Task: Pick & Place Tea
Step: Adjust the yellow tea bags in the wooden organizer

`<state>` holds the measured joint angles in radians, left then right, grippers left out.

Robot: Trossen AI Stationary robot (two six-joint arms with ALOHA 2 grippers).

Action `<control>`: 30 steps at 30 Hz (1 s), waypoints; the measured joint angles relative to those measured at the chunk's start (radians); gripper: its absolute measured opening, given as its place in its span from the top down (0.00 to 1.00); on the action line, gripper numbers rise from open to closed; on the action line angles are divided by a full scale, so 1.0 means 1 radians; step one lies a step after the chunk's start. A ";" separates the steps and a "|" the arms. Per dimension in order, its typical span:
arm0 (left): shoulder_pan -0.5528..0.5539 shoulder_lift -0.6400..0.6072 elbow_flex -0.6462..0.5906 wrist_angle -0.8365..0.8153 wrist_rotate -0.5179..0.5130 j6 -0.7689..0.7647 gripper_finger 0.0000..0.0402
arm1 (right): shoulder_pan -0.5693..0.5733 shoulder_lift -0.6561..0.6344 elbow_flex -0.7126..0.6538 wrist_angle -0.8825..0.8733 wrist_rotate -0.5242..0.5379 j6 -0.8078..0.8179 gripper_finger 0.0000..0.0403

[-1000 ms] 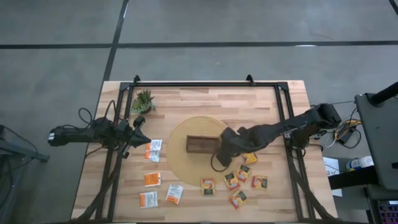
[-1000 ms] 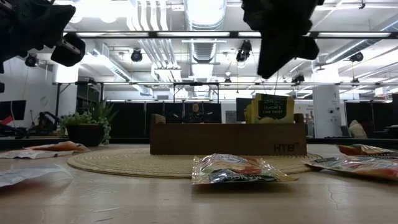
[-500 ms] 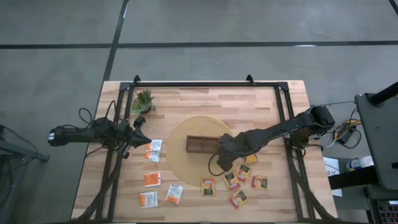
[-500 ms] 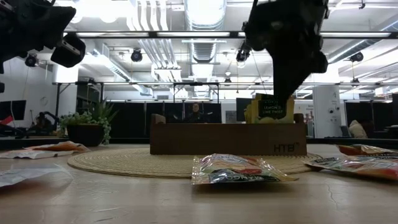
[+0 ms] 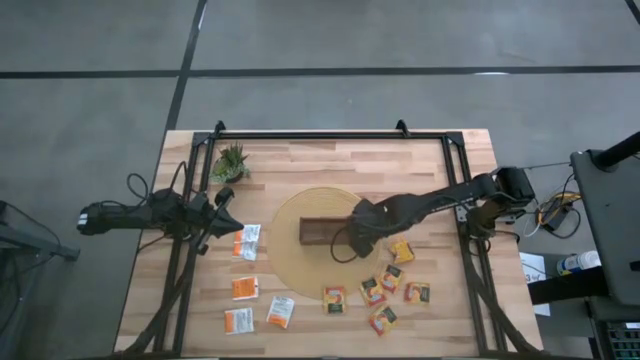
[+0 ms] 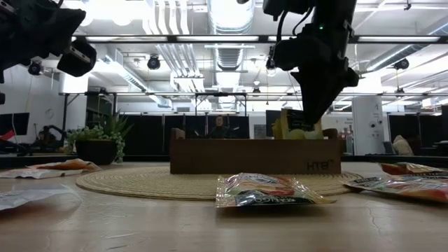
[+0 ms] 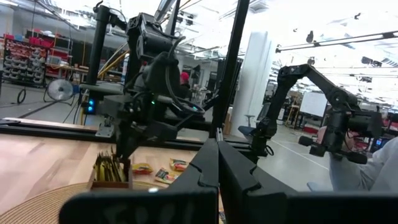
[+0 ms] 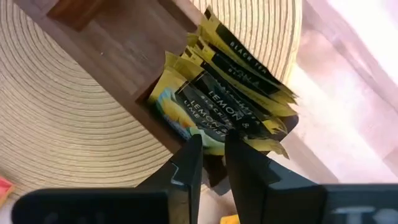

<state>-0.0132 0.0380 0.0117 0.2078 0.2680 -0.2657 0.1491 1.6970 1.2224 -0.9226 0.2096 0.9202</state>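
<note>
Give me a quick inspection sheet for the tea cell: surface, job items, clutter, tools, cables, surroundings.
Surface: wooden table, round woven mat at centre.
Job's things: yellow tea sachets upright in one end of the wooden tray; loose sachets on the table near the right arm, more near the left.
Clutter: potted plant at a far corner.
Grippers: right tool at the tray's filled end, part open just over the yellow sachets; left tool shut, idle at the table's left edge.
Cables: loops along both arms.
Surroundings: concrete floor, workshop beyond.
</note>
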 joint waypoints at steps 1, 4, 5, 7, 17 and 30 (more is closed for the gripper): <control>0.000 0.000 0.000 0.000 0.000 0.000 1.00 | -0.001 0.000 0.000 0.001 0.000 -0.003 0.83; 0.000 0.000 0.000 0.000 0.000 0.000 1.00 | 0.000 0.000 0.000 0.005 -0.002 -0.009 0.83; 0.000 0.000 0.000 0.000 0.000 0.000 1.00 | 0.004 0.000 0.000 0.006 -0.008 -0.012 0.83; 0.000 0.000 0.000 0.000 0.000 0.000 1.00 | 0.013 0.000 0.000 0.006 -0.028 -0.016 0.83; 0.000 0.000 0.000 0.000 0.000 0.000 1.00 | 0.041 -0.035 0.039 0.013 0.014 0.001 0.83; 0.000 0.000 0.000 0.000 0.000 0.000 1.00 | 0.043 -0.037 0.062 0.014 0.055 0.056 0.83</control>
<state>-0.0132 0.0380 0.0119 0.2080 0.2680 -0.2658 0.1925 1.6596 1.2846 -0.9081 0.2649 0.9759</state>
